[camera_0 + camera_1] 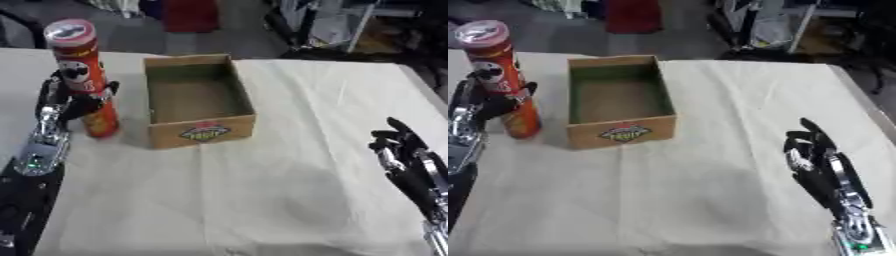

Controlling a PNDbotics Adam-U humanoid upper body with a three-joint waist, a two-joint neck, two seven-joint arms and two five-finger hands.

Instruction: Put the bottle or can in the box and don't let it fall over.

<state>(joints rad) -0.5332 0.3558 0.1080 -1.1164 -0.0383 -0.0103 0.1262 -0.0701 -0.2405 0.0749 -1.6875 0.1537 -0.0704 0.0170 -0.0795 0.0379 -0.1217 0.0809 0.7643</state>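
Nearest the camera, one right hand (820, 162) shows at the lower right, resting over the cloth with its fingers loosely extended and pointing away, holding nothing; its forearm is cut off by the lower edge in both views. One pale cloth (289, 180) covers the table, with a crease running across it below the box. At the left, one left hand (74, 102) reaches in from the lower left corner, its fingers curled around the lower half of one tall red can (83, 75). The can stands upright with its base on the cloth, just beside the left wall of the box and outside it. A printed face shows on the can's side; the hand partly hides the label below it, and the remaining print cannot be read. The can's top is closed by a whitish lid. One open cardboard box (199, 131) sits near the middle of the table, with nothing visible inside it. A coloured logo marks its near wall; the lettering is hard to make out. Beyond the table, the background is dark and indistinct.
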